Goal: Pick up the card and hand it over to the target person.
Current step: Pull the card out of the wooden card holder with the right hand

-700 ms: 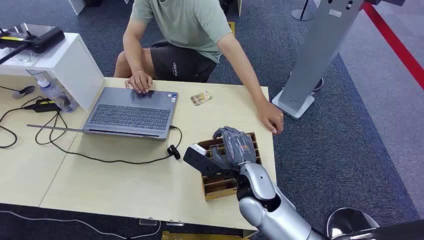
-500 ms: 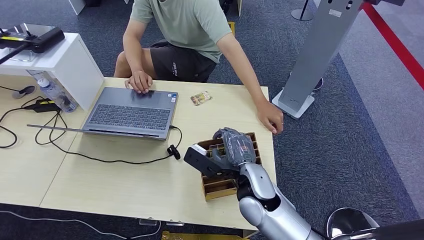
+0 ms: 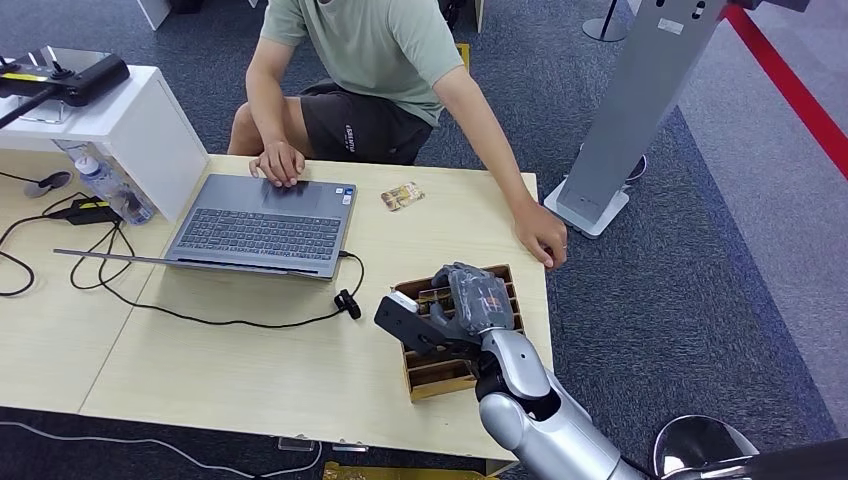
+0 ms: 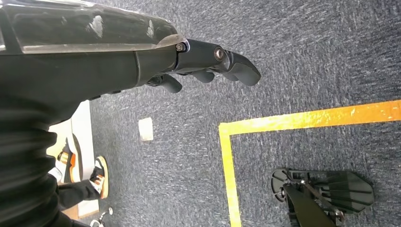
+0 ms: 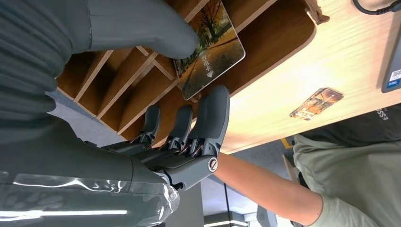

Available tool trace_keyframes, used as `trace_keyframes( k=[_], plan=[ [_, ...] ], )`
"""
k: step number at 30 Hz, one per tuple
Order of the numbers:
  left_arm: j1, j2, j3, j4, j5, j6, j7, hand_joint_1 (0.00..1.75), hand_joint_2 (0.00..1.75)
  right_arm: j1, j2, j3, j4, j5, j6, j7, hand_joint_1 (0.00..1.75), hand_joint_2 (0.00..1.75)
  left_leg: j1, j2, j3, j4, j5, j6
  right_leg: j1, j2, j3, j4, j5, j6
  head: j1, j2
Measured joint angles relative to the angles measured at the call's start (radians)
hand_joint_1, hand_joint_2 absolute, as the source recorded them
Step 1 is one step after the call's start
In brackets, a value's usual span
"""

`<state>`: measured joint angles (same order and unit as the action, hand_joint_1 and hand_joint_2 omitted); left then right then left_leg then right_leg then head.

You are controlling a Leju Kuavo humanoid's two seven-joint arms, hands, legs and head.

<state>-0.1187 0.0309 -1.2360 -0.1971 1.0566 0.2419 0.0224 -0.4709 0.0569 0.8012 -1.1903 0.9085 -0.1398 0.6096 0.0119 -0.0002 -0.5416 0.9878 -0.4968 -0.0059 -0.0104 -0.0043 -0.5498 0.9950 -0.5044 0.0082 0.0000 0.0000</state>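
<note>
Wooden slotted box (image 3: 455,370) lies under our right hand (image 5: 189,94), which is open around 1 autumn-print card (image 5: 210,47); left hand (image 4: 208,59) hangs empty. Next: pinch the card, lift clear, reach toward the person (image 3: 370,60).

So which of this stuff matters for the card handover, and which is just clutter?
Job:
- card in the wooden rack, between the right hand's open thumb and fingers
- person at the table's far side, with a hand resting by the rack

Clutter:
- laptop and cable
- second card on the table
- white stand
- left hand, hanging over the carpet
</note>
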Motion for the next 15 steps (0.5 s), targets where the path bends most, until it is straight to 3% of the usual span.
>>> trace_keyframes(
  k=[15],
  plan=[
    [0.0, 0.0, 0.006, 0.0, 0.006, -0.002, 0.006, 0.0, 1.75, 0.008, 0.005, -0.003, 0.0, 0.001, 0.009, 0.003, 0.84, 1.75, 0.0, 0.0, 0.0, 0.0, 0.0, 0.0, 0.0, 0.0, 0.0, 0.0, 0.0, 0.0, 0.0, 0.0]
  ],
)
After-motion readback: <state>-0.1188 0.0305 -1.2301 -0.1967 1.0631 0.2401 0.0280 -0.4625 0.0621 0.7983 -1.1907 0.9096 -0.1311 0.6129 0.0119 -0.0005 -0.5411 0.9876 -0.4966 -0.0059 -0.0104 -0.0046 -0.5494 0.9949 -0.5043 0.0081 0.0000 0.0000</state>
